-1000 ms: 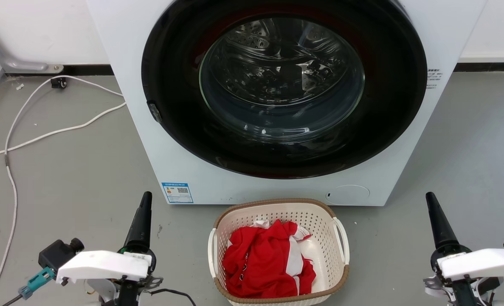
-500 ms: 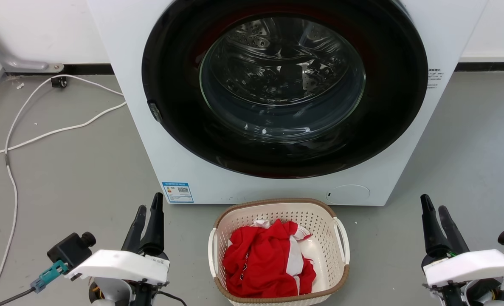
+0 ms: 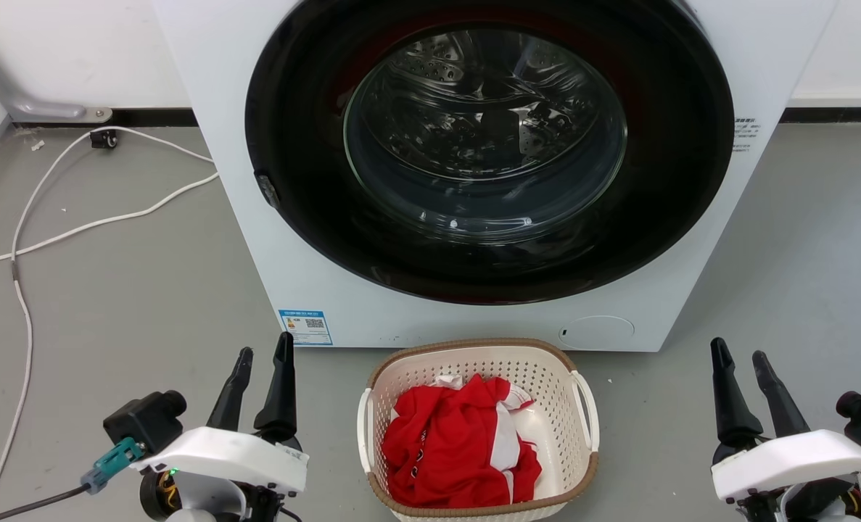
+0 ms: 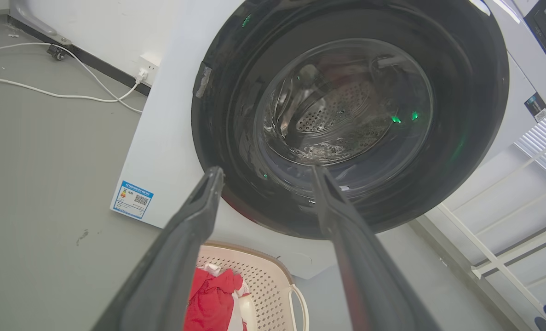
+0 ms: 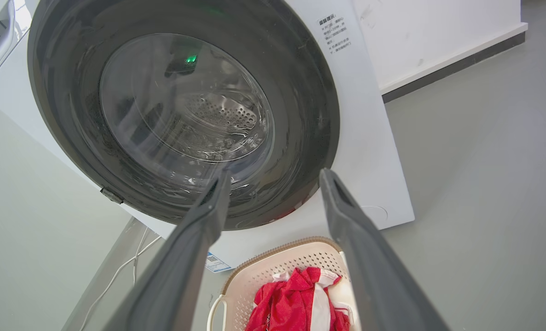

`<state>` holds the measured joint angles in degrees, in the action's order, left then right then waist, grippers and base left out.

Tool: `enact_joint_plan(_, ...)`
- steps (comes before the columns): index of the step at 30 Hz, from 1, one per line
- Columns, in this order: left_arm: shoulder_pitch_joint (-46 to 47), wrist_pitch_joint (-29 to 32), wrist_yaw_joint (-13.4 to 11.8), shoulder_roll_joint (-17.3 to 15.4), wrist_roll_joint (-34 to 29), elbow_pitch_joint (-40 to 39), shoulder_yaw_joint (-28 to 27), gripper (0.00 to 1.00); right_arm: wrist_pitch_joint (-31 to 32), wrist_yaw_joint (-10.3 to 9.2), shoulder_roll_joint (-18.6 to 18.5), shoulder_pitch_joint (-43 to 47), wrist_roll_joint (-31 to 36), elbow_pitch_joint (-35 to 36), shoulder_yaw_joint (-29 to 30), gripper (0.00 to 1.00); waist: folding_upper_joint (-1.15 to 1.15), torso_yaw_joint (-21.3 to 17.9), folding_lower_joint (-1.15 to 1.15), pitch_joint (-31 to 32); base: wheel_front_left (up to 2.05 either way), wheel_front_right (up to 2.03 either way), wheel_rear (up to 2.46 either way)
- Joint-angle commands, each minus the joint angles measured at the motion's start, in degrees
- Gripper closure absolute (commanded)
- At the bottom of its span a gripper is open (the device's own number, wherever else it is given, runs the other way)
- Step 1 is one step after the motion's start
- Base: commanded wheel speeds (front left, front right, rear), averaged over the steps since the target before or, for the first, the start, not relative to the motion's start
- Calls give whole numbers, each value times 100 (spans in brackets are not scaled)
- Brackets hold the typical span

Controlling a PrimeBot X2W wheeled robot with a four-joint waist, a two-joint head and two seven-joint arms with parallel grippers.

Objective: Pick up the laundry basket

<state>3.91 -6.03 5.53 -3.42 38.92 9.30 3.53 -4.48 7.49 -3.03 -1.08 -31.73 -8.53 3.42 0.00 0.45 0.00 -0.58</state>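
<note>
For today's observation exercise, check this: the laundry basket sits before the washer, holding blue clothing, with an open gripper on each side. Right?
One thing is wrong: the clothing in the laundry basket is red and white, not blue, as the head view shows. The rest holds.

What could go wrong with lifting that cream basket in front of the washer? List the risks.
1. Both the left hand and right hand are open and well off to the sides of the cream perforated plastic laundry basket. Its thin white side handles are small targets, so a finger may miss or slip.
2. The rumpled red garment is piled toward the basket's left side, so an uneven lift could spill it.
</note>
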Motion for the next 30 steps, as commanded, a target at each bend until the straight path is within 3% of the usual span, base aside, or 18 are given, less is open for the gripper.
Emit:
enact_joint_plan(1, 60, -57, -15, -52, -200, -47, 40, 0, -29, 0, 0, 3, 220, 101, 3, 0, 0, 4, 0, 0, 0, 0, 0)
enact_joint_plan(30, 96, -485, -241, -146, -1955, 108, 484, 0, -157, 0, 10, 255, 1891, 275, -52, 0, 0, 36, 0, 18, 0, 0, 0)
